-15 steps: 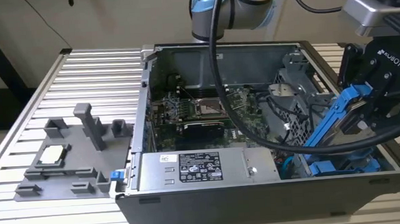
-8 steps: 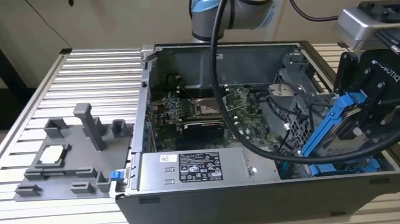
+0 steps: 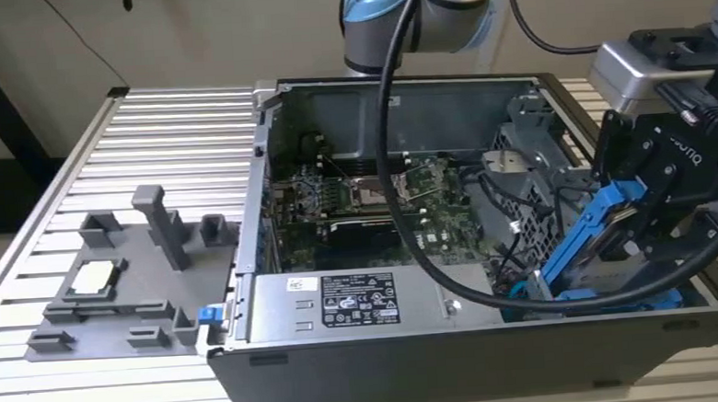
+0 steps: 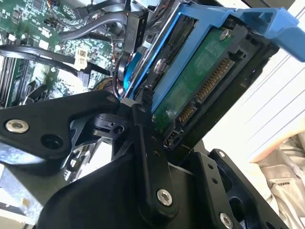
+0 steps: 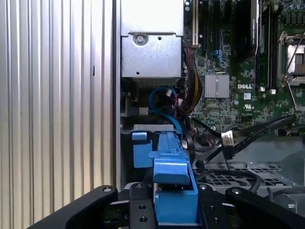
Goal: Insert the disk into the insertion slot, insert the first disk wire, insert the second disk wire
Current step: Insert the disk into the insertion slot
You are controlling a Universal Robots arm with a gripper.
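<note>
1. At the corner of the open case (image 3: pixel 466 370) nearest the exterior view's right, one disk (image 3: pixel 589 244) hangs tilted in the one gripper (image 3: pixel 636 209). The gripper's black fingers (image 5: pixel 139 210) are clamped on either side of the disk's blue caddy.
2. The disk's lower end reaches down to the one slot (image 5: pixel 142 149), which has grey metal walls with blue rails and a blue tab. Its upper end stands raised at the gripper, so the disk is not lying flat in the slot. I cannot tell whether it touches the rails.
3. The second wrist view shows the disk's underside (image 4: pixel 200 81): a green circuit board with a row of gold contacts at one edge, framed in blue. The first wrist view shows the caddy edge-on as a narrow blue bar over the slot. In the exterior view it is a slanted blue frame.
4. One grey power supply (image 3: pixel 339 303) with a white sticker sits just beside the slot, along the case's near wall. One green board (image 3: pixel 372 200) lies on the case floor. A perforated grey cage (image 5: pixel 238 177) lies near the slot.
5. One blue cable (image 5: pixel 164 100) loops between the power supply and the slot. Several black cables (image 5: pixel 248 133) cross the board, and one carries a white tag.
6. The case stands on a ribbed metal table (image 3: pixel 146 138). One grey fixture (image 3: pixel 130 287) lies just beside the case, on the exterior view's left.
</note>
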